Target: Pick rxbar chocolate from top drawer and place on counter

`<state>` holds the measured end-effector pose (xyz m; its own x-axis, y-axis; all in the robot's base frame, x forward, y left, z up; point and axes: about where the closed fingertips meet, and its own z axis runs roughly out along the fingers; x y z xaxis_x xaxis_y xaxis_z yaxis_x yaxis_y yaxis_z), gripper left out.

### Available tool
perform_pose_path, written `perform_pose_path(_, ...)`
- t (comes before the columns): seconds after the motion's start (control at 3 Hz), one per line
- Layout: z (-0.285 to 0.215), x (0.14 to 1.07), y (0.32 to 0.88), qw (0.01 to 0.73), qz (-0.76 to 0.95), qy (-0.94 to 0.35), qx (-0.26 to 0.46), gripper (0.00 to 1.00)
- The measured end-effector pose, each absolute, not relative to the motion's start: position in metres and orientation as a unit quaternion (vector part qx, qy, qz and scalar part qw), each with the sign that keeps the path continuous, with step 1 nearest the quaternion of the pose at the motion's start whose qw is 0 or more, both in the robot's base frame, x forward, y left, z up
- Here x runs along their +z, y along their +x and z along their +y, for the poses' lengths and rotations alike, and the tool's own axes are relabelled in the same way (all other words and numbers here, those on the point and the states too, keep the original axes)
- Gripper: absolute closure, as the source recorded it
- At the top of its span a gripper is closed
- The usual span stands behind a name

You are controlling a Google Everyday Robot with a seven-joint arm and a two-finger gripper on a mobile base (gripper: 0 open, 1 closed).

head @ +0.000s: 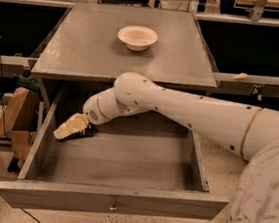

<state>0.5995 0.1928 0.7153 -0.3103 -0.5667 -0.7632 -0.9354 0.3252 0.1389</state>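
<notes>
- Right now the gripper [70, 128] is down inside the top drawer [119, 202], close to its left wall and near the back.
- A small dark thing peeks out just under the gripper and touches it. I think this is the rxbar chocolate [84, 134], lying on the drawer floor. Most of it is hidden.
- I cannot tell if the gripper is pinching the bar or only resting over it, because the pale tip covers that spot.
- The drawer is pulled out wide. The white arm [189, 114] reaches into it from the right, passing just in front of the front edge of the counter [81, 51].
- A cream bowl [137, 37] sits on the counter near the back.
- Things could go wrong from here. The bar is flat and thin, so a grip that only catches one edge may let it slip and drop back into the drawer.
- The bar is close to the left wall. A small push sideways could shove it into the corner or bump the gripper on the wall.
- Going straight up could knock the arm on the counter edge. It should come out toward the front first.
- Setting the bar too far back could hit the bowl.
</notes>
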Motion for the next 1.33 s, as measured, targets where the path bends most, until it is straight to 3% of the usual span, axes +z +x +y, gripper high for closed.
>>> perform_pose_path(0.67, 0.233, 0.661, 0.66, 0.363, 0.731, -0.483, 0.317, 0.0)
perform_pose_path(1.33, 0.22, 0.615, 0.693, 0.388, 0.729, -0.484, 0.29, 0.0)
